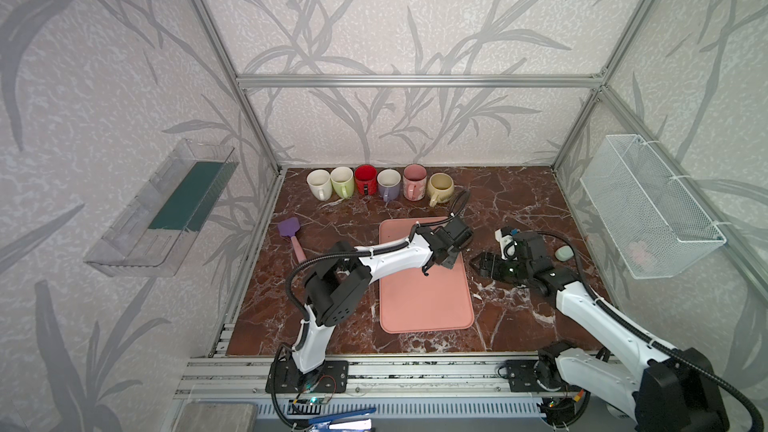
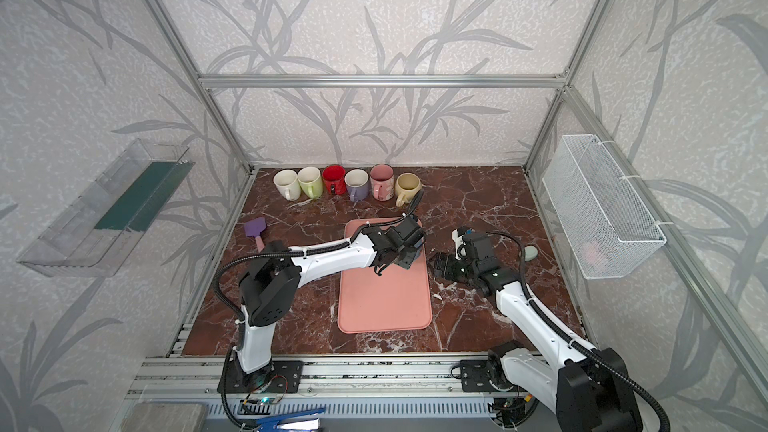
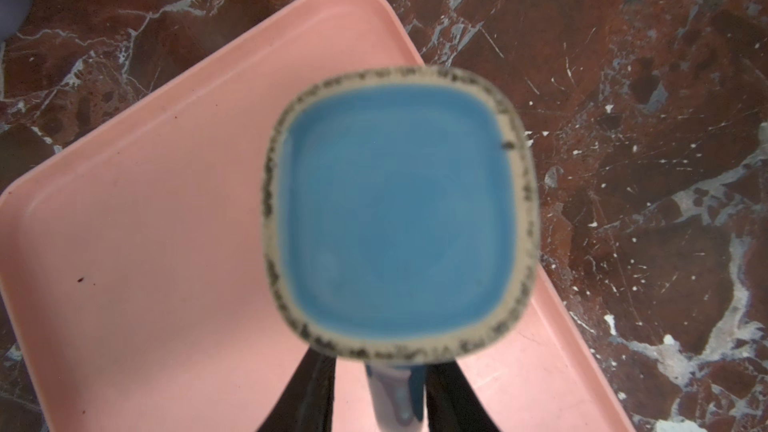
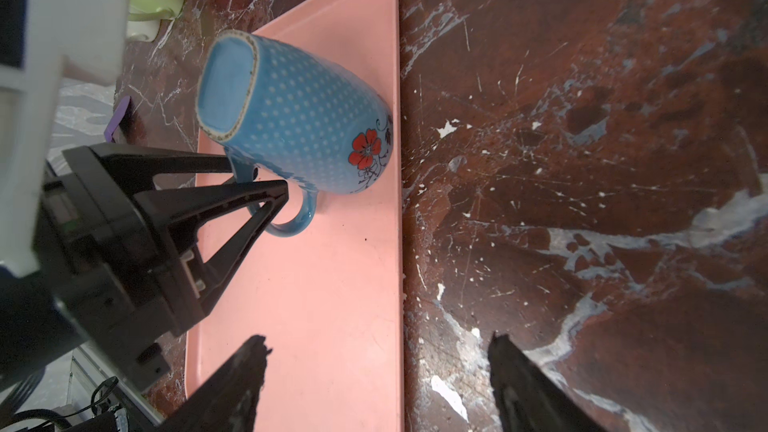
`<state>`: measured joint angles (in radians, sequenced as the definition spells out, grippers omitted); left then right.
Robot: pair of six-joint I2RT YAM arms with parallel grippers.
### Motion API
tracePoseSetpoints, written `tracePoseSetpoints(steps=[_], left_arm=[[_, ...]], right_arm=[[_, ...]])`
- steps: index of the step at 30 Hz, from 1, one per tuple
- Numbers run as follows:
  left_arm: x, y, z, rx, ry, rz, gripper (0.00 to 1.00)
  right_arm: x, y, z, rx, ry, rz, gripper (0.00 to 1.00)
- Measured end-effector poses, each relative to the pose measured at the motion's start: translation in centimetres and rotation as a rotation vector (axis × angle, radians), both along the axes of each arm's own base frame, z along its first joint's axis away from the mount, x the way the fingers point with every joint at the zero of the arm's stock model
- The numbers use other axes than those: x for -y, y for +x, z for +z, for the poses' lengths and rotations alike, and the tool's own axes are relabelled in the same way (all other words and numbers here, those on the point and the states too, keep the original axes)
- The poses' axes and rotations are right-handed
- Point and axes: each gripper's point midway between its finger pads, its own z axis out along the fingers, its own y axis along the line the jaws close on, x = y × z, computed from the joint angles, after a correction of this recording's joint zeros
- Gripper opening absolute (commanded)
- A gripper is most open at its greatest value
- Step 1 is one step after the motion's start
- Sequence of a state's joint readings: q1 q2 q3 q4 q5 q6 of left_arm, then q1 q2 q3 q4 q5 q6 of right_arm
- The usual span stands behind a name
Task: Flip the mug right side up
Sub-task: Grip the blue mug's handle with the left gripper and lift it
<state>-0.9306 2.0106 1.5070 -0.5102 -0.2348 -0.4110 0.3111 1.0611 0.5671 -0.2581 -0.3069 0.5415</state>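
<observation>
My left gripper [image 4: 258, 177] is by the blue mug [image 4: 303, 118] with white dots and a red flower. The mug is upside down, its flat bottom up, on the pink tray [image 4: 324, 305], in the tray's far right corner. My two left fingers [image 4: 249, 195] are part way closed, one on each side of the mug's handle [image 4: 301, 214]. I cannot tell if they squeeze it tight. My right gripper [image 4: 378, 340] is just beside the tray's right edge, low over the brown table [image 4: 582, 160]. Its fingers are wide apart and it holds nothing. A row of mugs [image 1: 388, 184] stands right way up behind the tray, and a purple spatula [image 1: 289, 228] lies to the tray's left
</observation>
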Motion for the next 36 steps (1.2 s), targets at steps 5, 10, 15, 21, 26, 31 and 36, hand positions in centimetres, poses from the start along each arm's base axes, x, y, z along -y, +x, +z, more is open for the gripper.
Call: tracePoseSetpoints(steps=[5, 10, 15, 21, 26, 31, 36], left_arm=[[0.2, 0.0, 0.1, -0.002, -0.001, -0.004, 0.2], [0.2, 0.0, 0.2, -0.004, -0.001, -0.009, 0.15], [0.2, 0.0, 0.2, -0.005, 0.0, -0.01, 0.06], [0.2, 0.0, 0.2, -0.005, -0.001, -0.01, 0.0], [-0.1, -0.3, 0.4, -0.012, -0.006, -0.007, 0.0], [-1.3, -1.2, 0.8, -0.036, -0.025, 0.001, 0.0], [-2.7, -2.1, 1.4, -0.066, -0.067, 0.014, 0.0]], right_arm=[[0.0, 0.1, 0.1, 0.003, 0.001, 0.0, 0.83], [0.0, 0.1, 0.1, 0.006, 0.002, 0.0, 0.83], [-0.1, 0.1, 0.1, 0.008, 0.003, 0.001, 0.83], [-0.2, 0.1, 0.1, 0.011, 0.01, 0.006, 0.83], [-0.2, 0.0, 0.0, 0.009, 0.011, 0.007, 0.83], [-0.3, -0.1, 0.2, 0.021, 0.021, 0.013, 0.83], [-0.5, -0.4, 0.7, 0.044, 0.041, 0.025, 0.83]])
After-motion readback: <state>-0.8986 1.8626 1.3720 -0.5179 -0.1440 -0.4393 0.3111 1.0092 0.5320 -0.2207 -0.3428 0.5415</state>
